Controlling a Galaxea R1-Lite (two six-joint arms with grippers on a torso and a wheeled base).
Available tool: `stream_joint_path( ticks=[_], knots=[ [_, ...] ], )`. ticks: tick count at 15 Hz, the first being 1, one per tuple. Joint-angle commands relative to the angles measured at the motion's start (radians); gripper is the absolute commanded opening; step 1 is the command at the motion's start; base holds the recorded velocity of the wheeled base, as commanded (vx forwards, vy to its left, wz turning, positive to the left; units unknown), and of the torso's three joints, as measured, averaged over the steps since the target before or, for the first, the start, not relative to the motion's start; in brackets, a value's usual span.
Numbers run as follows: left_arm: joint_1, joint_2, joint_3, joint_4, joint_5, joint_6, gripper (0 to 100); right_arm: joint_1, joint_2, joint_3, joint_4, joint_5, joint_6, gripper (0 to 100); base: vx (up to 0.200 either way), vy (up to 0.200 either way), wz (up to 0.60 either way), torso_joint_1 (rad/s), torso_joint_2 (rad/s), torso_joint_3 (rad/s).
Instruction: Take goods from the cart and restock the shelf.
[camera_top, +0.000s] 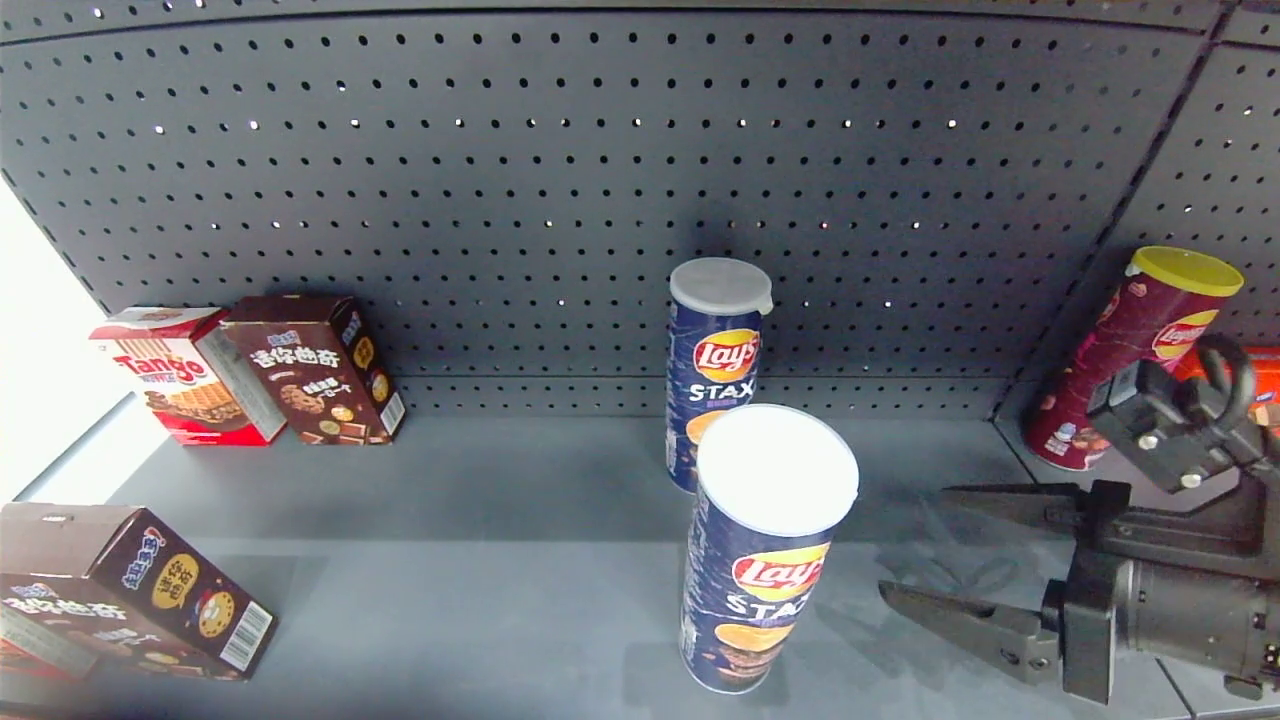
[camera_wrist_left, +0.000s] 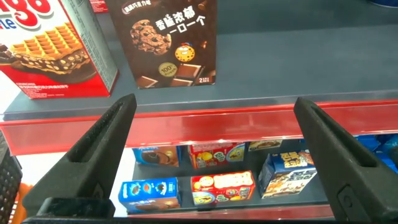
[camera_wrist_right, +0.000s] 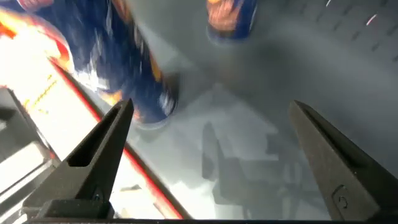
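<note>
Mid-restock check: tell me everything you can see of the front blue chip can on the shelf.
The front blue can is a tall tube, dark blue with a red-and-yellow logo and pictured chips, closed by a white plastic-looking lid. It stands upright on the grey shelf just before the rear can; whether they touch cannot be told. The right tool is open beside it, apart from it.

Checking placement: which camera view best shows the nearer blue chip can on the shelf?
The head view: the nearer blue chip can stands upright on the shelf, seen whole from lid to base, clear of the open right gripper. The right wrist view catches its blurred lower part. The left wrist view faces snack boxes instead.
</note>
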Motion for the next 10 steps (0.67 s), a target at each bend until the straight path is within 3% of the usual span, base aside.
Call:
stream_joint_path(
  ticks=[1,10],
  knots=[
    [0.000,0.002,0.000,0.000,0.000,0.000,100,0.003,0.015,0.032,-0.004,0.001,0.000,100,0.000,0.000,0.00,0.000,0.00,0.000],
    [0.000,0.002,0.000,0.000,0.000,0.000,100,0.030,0.092,0.033,-0.007,-0.039,-0.002,100,0.000,0.000,0.00,0.000,0.00,0.000]
  ],
)
